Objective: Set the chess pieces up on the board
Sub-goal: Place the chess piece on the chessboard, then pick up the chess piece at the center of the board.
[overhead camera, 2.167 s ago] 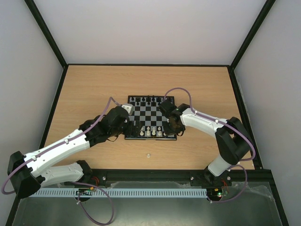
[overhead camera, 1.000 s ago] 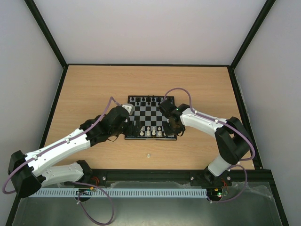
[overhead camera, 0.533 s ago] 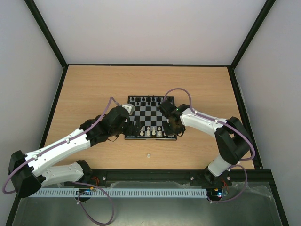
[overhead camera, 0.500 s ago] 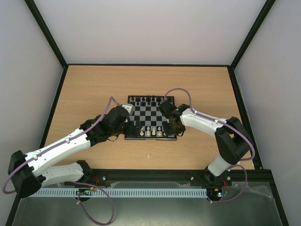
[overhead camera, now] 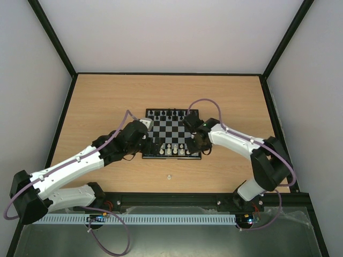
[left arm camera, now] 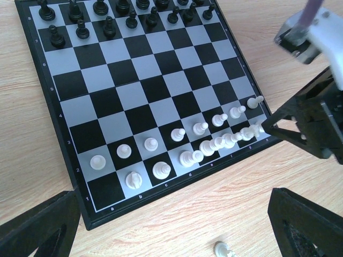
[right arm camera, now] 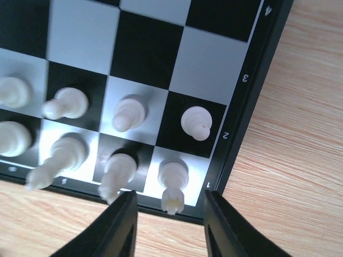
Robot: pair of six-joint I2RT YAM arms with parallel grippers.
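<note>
The board [overhead camera: 172, 131] lies mid-table, with black chess pieces [overhead camera: 169, 113] along its far edge and white ones [overhead camera: 174, 150] along the near edge. In the left wrist view the white pieces [left arm camera: 203, 144] fill the two near rows except the left corner square. One white piece [left arm camera: 223, 249] lies loose on the table. My left gripper [left arm camera: 171, 235] hangs open above it, holding nothing. My right gripper [right arm camera: 169, 197] is open around a white rook [right arm camera: 173, 179] standing on the board's [right arm camera: 144, 53] corner square, with both fingers clear of it.
The loose white piece [overhead camera: 168, 176] sits on bare wood between the board and the arm bases. A black frame rail [overhead camera: 214, 197] runs along the table's near edge. White walls close in the far and side edges.
My right arm has shifted slightly to the right at the board's near right corner and its jaws have parted off the rook. The left arm has not moved.
</note>
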